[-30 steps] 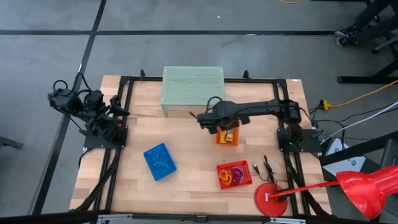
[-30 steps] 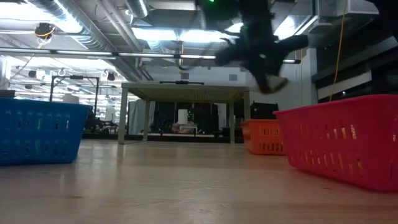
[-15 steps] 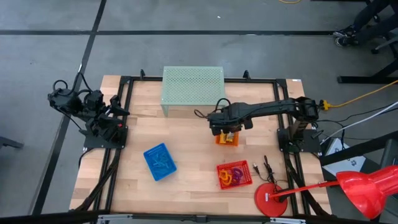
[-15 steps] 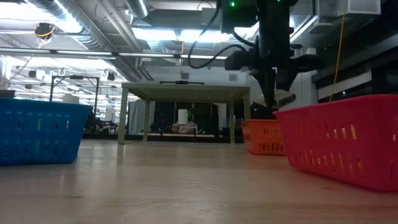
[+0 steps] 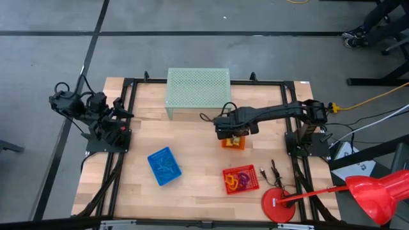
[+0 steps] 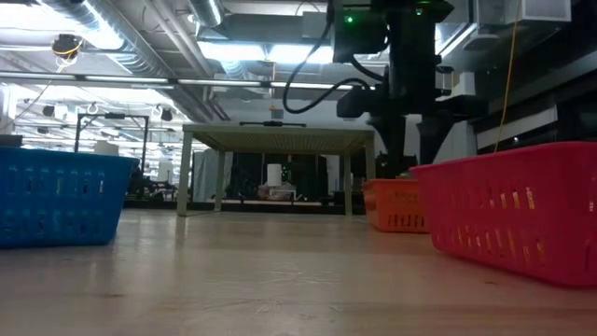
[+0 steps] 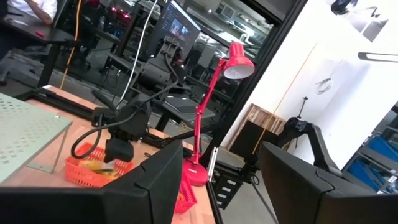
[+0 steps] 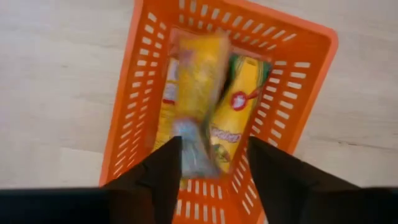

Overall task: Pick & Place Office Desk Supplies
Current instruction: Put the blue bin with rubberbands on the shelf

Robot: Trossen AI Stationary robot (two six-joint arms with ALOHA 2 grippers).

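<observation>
My right gripper [image 8: 214, 168] stands open, pointing down over the small orange basket [image 8: 298, 106], which sits mid-table [image 5: 233, 142]. A yellow-and-white packet [image 8: 193, 93], blurred, is just under the fingers inside the basket, beside another yellow packet [image 8: 239, 118] lying on the basket's floor. In the low view the spread fingers [image 6: 392, 149] stand over the orange basket [image 6: 396, 207] with nothing between them. My left gripper [image 7: 221, 180] waits open at the table's left edge [image 5: 118, 115]. My right gripper is open over the orange basket. The blurred packet's near end [image 8: 189, 152] shows close beside one finger [image 8: 165, 171]; whether they touch I cannot tell.
A blue basket [image 5: 164, 166] with thin loops stands left of centre, a red basket [image 5: 241, 179] with loops near the front right. The pale green perforated stand [image 5: 198, 89] is at the far edge, a red lamp's round base [image 5: 278, 204] at the front right corner.
My right gripper has come down over the orange basket, shifting a little toward the table's right, and tipped to point straight down. Its fingers have opened and let go of the pale packet seen at their tips half a second ago; the packet now lies below them in the basket.
</observation>
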